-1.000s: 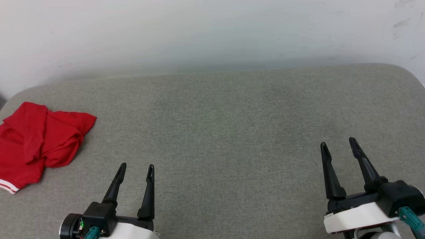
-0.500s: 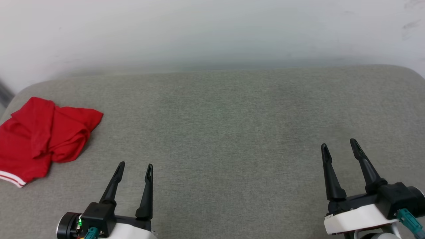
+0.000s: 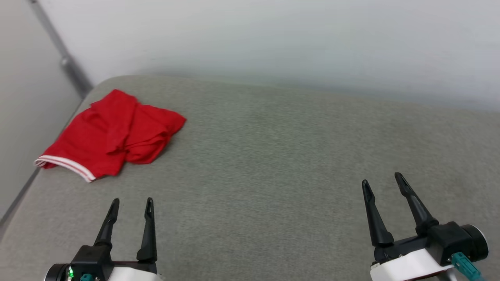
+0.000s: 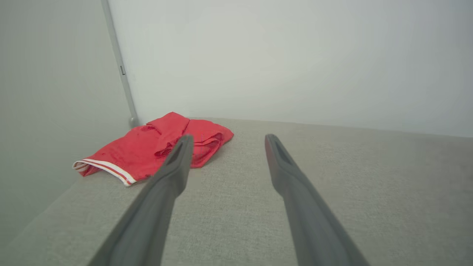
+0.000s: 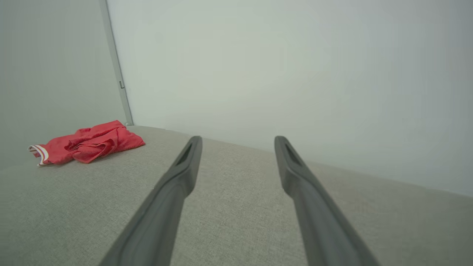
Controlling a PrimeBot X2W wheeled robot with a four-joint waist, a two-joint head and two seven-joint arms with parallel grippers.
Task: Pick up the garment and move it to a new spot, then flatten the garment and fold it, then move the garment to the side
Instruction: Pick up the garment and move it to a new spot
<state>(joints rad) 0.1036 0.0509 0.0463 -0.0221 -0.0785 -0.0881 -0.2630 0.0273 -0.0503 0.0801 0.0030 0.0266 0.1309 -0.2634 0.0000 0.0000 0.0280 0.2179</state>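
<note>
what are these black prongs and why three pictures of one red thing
This is a two-armed robot; the prongs are its hands' fingers. One picture comes from a camera on its head, looking down: left hand lower left, right hand lower right. The other two come from cameras on the wrists, each looking along that hand's fingers. The red thing is a crumpled garment with striped trim, lying at the far left of a grey padded surface. Both hands are open and hold nothing.

Left pincer [image 3: 131, 201] and right pincer [image 3: 384, 181]: long black fingers [image 3: 147, 234], white wrists [image 3: 406, 267], teal plugs [image 3: 463, 265]
</note>
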